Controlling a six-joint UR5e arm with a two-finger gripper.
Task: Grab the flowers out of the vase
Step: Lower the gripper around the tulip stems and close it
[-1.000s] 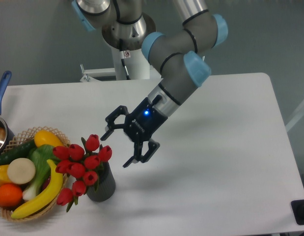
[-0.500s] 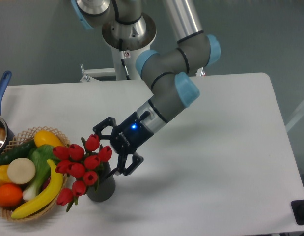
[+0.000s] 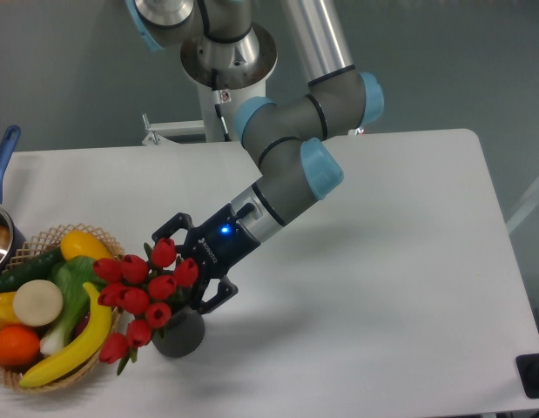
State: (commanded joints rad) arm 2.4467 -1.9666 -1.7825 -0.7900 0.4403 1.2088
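While the single grey arm (image 3: 291,165) with its blue joint caps reaches down and to the left across the white table (image 3: 382,261), its gripper (image 3: 189,270) sits right at the flowers (image 3: 145,292), fingers spread wide apart and holding nothing. One finger (image 3: 167,230) shows above the top bud, the other (image 3: 218,294) lies low beside the vase (image 3: 178,329), and the right-hand buds of the bunch fall between them. Whether either finger actually touches a bud I cannot tell from here. A small blue light glows on the gripper body.

I count about ten red tulip buds, bunched close and leaning left over the rim of one dark grey vase, which stands upright near the front edge of the table. A few green stems and leaves poke out beneath the lowest buds.

Just left of the vase is one woven basket (image 3: 90,233), its rim almost touching the bunch. Inside it I make out one banana (image 3: 73,344), one yellow pepper-like piece (image 3: 83,246) at the top, one orange (image 3: 14,345), one round white piece (image 3: 37,302), one small yellow piece (image 3: 1,306) at the left edge, and some green vegetables (image 3: 70,292) whose number I cannot separate. At the far left edge one pot (image 3: 1,231) with a blue handle is partly cut off by the frame.
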